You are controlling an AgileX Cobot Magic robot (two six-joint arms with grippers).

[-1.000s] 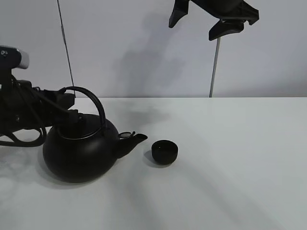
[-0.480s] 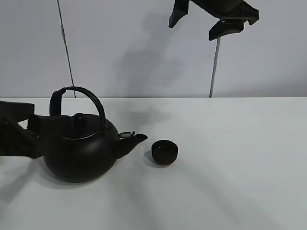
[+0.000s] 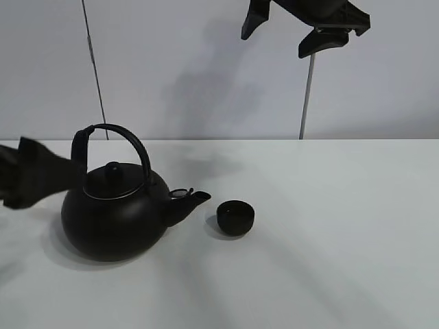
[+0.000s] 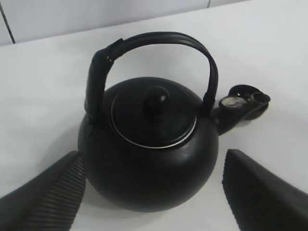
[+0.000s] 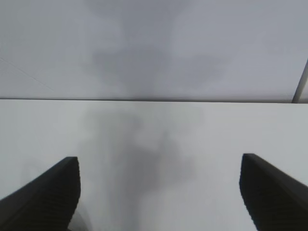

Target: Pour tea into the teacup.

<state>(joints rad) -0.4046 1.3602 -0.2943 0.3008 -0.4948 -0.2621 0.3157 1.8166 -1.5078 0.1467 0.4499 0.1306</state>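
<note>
Left claw (image 4: pixel 154 192) wide open, nothing held, ribbed fingers (image 4: pixel 45 199) splayed to either side of the kettle (image 4: pixel 149 159) in the wrist view, not touching it. In the high view the left claw (image 3: pixel 34 179) shows as a blurred dark shape low over the surface (image 3: pixel 329 240) at the left edge, just beside the kettle (image 3: pixel 113 212) and level with its handle (image 3: pixel 113 140). Kettle sits upright on the surface, lid and knob (image 3: pixel 113 168) on, arched handle up, spout (image 3: pixel 188 202) pointing toward the teacup (image 3: pixel 235 217). Teacup stands upright on the surface just off the spout tip, small gap between them, roughly mid-surface; in the left wrist view the teacup (image 4: pixel 246 91) peeks out behind the spout. Right claw (image 5: pixel 159 192) also spread wide, empty, fingers (image 5: pixel 45 197) framing only bare surface and wall. High view: right claw (image 3: pixel 305 31) hangs high near the top edge, well above and apart from kettle and cup. Right half of the surface is open, plenty of room around the teacup on its right and front sides. Far edge of the surface meets the wall (image 3: pixel 206 68) behind the kettle.
</note>
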